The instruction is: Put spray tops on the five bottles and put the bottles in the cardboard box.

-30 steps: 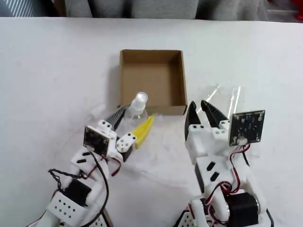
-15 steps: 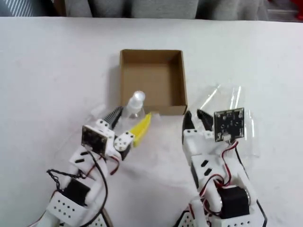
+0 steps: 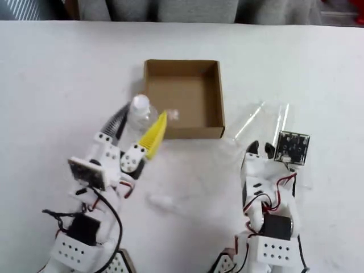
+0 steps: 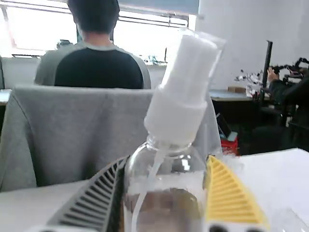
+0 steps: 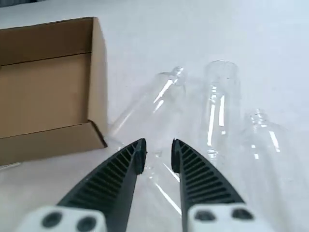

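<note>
A clear bottle (image 4: 164,193) with a white spray top (image 4: 181,101) stands upright in my left gripper (image 4: 166,166), which is shut on it between the grey and yellow fingers. From above, this bottle (image 3: 139,110) hangs just off the left front corner of the cardboard box (image 3: 219,96). My right gripper (image 5: 158,149) is low over the table in front of the box's right corner, narrowly open with nothing gripped. Four clear bottles without tops lie around and beyond it (image 5: 161,94) (image 5: 218,101) (image 5: 264,140), and two of them show from above (image 3: 249,120) (image 3: 281,120).
The box (image 5: 94,72) is open upward, with a small pale thing (image 3: 172,115) on its floor near the front wall. A small clear piece (image 3: 162,200) lies on the white table between the two arms. A grey chair back and a seated person are beyond the table's far edge.
My left arm has carried the bottle left and farther from me, from the box's front wall to its left corner. My right arm has drawn back and its fingers have narrowed.
</note>
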You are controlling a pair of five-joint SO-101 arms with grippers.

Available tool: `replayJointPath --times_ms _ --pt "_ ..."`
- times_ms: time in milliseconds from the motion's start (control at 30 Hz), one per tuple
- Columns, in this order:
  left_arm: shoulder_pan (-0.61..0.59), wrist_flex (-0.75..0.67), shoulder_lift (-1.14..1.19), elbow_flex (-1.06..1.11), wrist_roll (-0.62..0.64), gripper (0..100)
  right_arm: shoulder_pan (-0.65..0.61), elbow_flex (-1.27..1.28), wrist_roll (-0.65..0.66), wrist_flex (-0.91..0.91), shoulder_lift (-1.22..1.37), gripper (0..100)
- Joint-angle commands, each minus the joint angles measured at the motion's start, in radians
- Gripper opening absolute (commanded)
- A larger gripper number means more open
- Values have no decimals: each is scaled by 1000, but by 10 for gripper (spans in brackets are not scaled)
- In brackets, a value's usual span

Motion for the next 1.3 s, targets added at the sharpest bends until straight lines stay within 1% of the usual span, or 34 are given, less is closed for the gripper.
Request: replayJointPath --times_ms 0,100,267,333,400,500,567,700,933,1000,1067,1267 --pt "-36 -32 8 -173 -2 109 48 31 2 -71 -12 67" --pt "-36 -40 124 -270 -3 109 48 38 2 -70 -12 67" --pt "-45 -41 444 -497 2 109 48 40 2 -70 -12 67" --pt "-45 -69 575 -574 2 109 48 46 2 -71 -12 67" --pt "-45 -152 694 -615 2 109 48 60 2 -76 -12 67" --pt "-45 -347 862 -629 2 109 50 61 5 -76 -12 67" --pt "-45 -445 963 -632 2 109 50 66 6 -76 -12 67" --pt "-45 -569 1139 -632 2 109 50 74 8 -76 -12 67" --pt "-47 -841 1394 -632 3 109 50 92 8 -76 -12 69" --pt "-47 -901 1460 -643 3 109 51 97 8 -76 -12 70" --pt "-47 -927 1531 -686 3 109 51 101 8 -76 -12 70" --pt "-94 -931 1761 -861 5 109 51 103 8 -76 -12 70"
